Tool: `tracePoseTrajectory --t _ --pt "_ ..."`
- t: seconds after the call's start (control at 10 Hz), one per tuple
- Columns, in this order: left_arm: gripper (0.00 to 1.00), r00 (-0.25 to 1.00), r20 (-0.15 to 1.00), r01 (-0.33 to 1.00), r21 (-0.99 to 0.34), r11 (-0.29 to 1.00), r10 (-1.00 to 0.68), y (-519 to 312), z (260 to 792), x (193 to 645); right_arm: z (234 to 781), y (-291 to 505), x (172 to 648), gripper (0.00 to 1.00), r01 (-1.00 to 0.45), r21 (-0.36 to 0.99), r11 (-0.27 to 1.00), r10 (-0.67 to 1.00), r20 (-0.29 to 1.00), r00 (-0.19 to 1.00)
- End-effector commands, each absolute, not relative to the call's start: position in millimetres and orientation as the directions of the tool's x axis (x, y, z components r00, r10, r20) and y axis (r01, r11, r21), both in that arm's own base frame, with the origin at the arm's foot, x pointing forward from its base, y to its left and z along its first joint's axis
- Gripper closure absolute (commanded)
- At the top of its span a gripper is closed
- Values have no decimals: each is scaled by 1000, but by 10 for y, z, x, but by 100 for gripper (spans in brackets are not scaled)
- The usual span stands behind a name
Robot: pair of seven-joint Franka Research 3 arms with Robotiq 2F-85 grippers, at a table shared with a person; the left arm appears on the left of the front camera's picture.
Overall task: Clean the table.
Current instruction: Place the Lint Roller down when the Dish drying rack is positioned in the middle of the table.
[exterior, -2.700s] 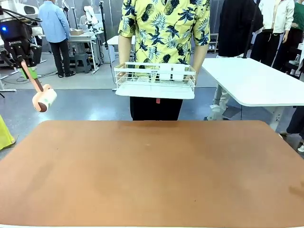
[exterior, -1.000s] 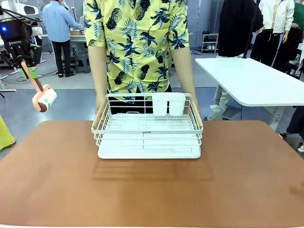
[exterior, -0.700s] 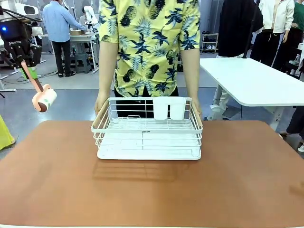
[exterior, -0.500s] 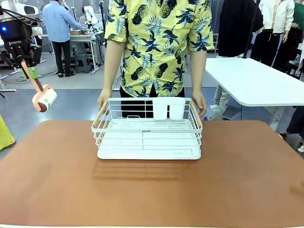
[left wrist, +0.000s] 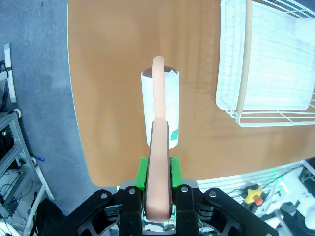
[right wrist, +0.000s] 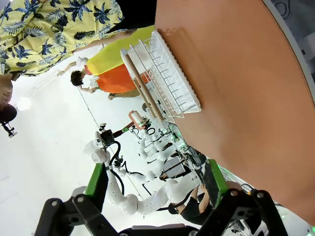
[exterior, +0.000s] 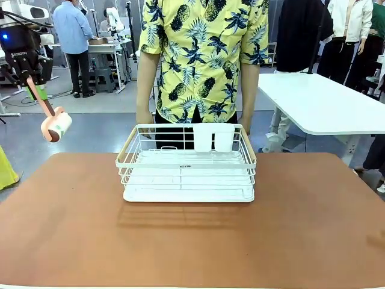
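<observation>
The reddish-brown table fills the foreground. Above its left part, in the air, my left gripper is shut on the pink handle of a lint roller, whose white roll hangs above the table's left side. In the left wrist view, the lint roller points out from the left gripper above the table. In its own wrist view, my right gripper is open and holds nothing, high over the table.
A white wire dish rack with two white cups stands on the table's far middle. A person stands behind it, hands off the rack. A white table lies at the back right. The dish rack is right of the roller.
The person set the dish rack down on the table, let go of it and straightened up. My left gripper and the lint roller have not moved.
</observation>
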State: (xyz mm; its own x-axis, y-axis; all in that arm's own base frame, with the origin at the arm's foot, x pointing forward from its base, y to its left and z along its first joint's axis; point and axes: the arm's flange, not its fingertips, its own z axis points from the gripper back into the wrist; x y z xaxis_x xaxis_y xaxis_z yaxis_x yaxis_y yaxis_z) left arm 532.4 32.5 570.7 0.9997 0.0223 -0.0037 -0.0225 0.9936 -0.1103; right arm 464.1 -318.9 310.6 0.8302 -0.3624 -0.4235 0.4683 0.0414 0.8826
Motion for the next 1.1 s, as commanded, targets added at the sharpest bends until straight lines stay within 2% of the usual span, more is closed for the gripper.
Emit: tracePoseTrajectory --t 0.0,0.9,1.0 --pt "81 1000 1 -23 -99 995 23 347 5739 5306 3130 -3175 4625 0 463 885 50 -360 -416 835" --pt "81 1000 -4 -23 -110 994 22 325 5707 5324 3130 -3175 4625 0 463 885 50 -360 -416 835" --pt "81 989 -39 -150 -138 979 146 245 5725 5309 3130 -3175 4625 0 463 885 50 -360 -416 835"
